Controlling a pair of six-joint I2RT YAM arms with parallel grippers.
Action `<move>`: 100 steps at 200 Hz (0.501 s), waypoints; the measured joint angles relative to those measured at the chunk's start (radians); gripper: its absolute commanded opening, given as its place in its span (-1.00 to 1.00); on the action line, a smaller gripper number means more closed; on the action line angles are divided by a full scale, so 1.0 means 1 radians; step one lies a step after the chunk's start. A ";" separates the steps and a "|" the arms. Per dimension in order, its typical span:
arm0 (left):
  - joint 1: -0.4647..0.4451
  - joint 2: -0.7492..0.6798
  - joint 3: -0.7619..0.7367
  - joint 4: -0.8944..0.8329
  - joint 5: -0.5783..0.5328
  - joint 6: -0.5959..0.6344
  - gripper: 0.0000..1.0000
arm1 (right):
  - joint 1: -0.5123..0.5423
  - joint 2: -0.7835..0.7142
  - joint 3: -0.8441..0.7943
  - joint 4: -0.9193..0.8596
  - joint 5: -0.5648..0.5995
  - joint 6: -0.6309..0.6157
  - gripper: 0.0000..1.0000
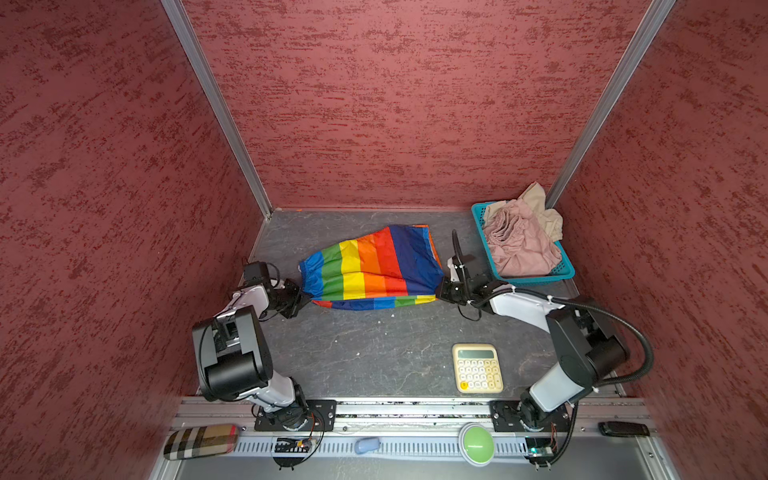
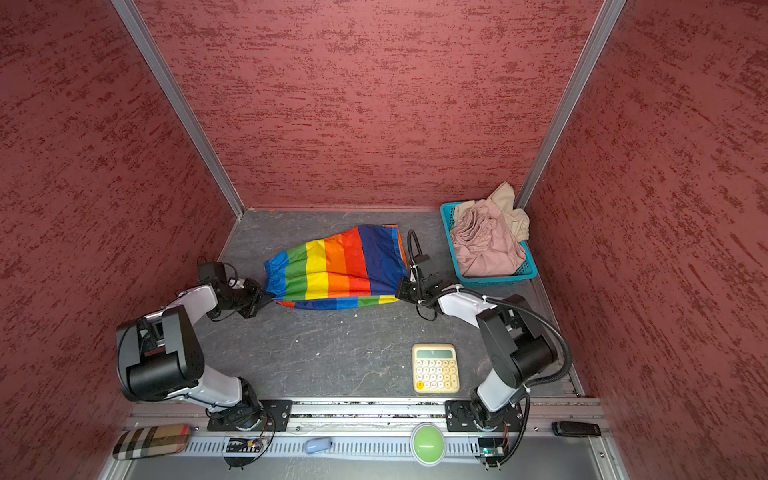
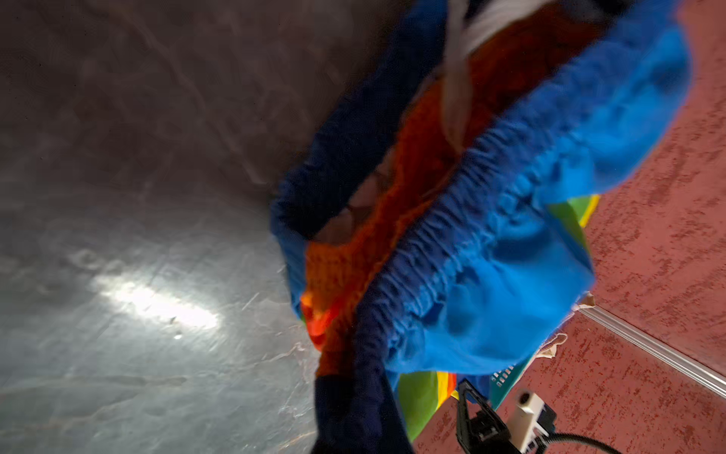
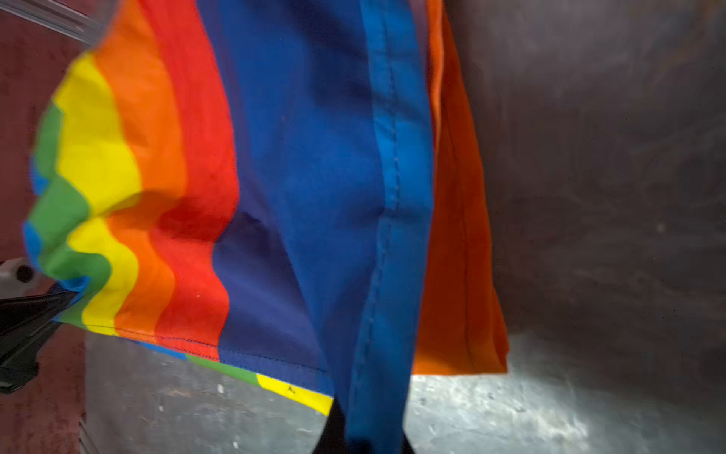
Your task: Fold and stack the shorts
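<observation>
The rainbow shorts hang stretched between both grippers over the grey table, and both top views show them. My left gripper is shut on the gathered blue waistband at the near left corner. At the right end, my right gripper is shut on the blue hem, with dark fingers showing beside the cloth. The dusty pink shorts lie crumpled in the teal basket on top of the beige shorts.
A cream calculator lies on the near right of the table. On the front rail sit a plaid case, a small blue object, a green button and a black item. Red walls close in three sides.
</observation>
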 measured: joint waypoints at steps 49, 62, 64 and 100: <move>0.012 0.039 -0.001 0.002 0.024 -0.003 -0.01 | 0.000 0.042 -0.015 0.019 -0.011 0.016 -0.26; 0.019 0.030 0.019 -0.006 0.021 -0.001 0.38 | 0.001 0.042 -0.002 0.008 -0.011 0.007 0.03; 0.020 0.026 0.025 -0.010 0.018 -0.007 0.46 | 0.001 0.042 0.000 0.006 -0.009 0.003 0.07; 0.023 -0.092 0.150 -0.083 -0.067 0.030 0.99 | 0.018 -0.014 0.089 -0.093 0.023 -0.030 0.90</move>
